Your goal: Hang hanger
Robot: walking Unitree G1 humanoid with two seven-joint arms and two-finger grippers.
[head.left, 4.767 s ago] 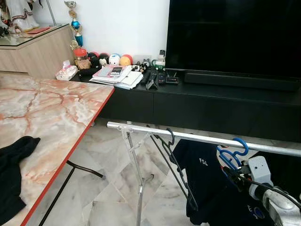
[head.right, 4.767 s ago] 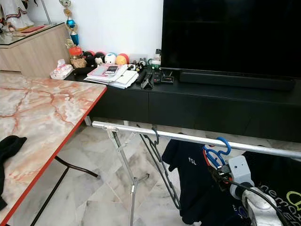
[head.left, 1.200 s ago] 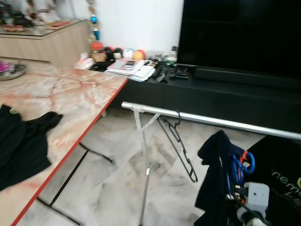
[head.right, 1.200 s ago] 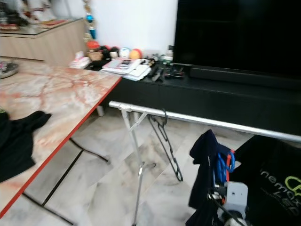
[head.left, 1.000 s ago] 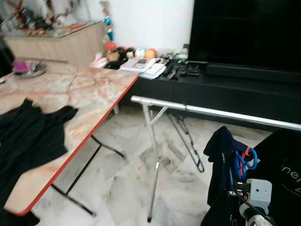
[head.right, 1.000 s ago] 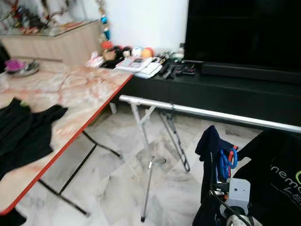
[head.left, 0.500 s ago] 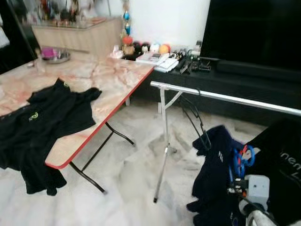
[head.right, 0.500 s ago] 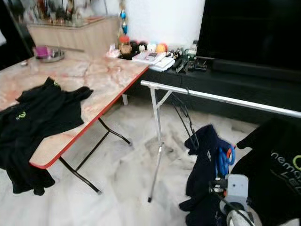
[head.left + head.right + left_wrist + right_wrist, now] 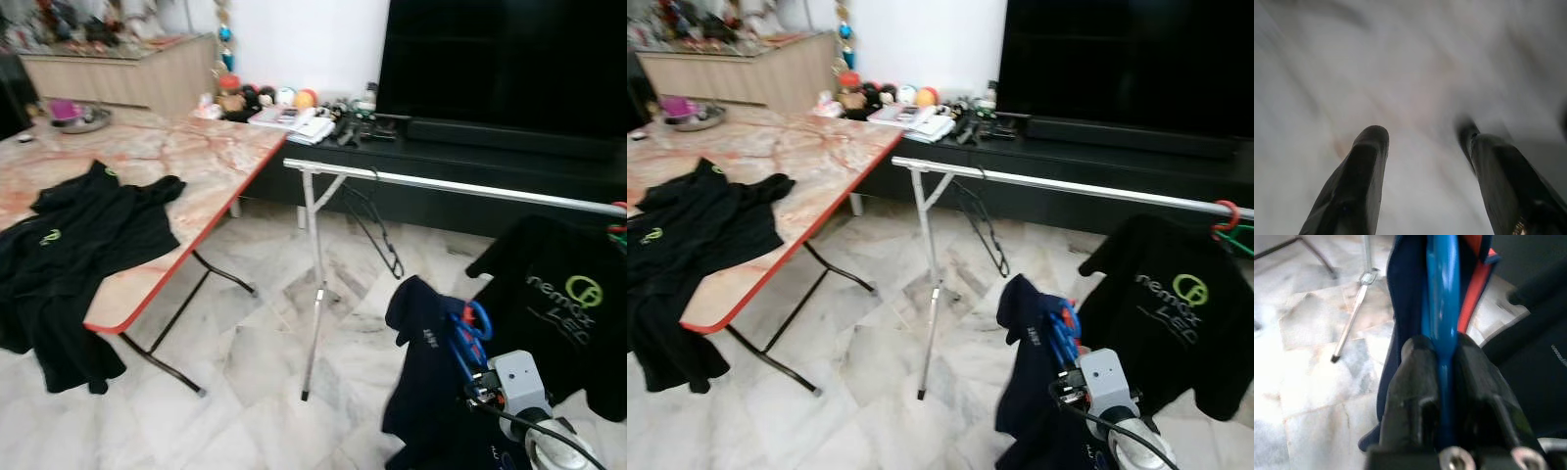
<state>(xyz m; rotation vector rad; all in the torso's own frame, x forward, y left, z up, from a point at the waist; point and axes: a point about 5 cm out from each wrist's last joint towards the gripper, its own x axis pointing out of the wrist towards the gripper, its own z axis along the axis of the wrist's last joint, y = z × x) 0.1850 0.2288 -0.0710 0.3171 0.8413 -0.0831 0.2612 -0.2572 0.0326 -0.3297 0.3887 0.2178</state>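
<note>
Right gripper (image 9: pixel 1442 396) pinches the blue plastic hanger (image 9: pixel 470 333) carrying a navy shirt (image 9: pixel 421 372) — the long silver rail (image 9: pixel 441 183) lies above, ahead; left gripper (image 9: pixel 1425 161) spread, idle.

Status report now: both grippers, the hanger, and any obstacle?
Right gripper shut on blue hanger carrying navy shirt. Left gripper open above floor. Hanger below rail; black shirt hangs there.
</note>
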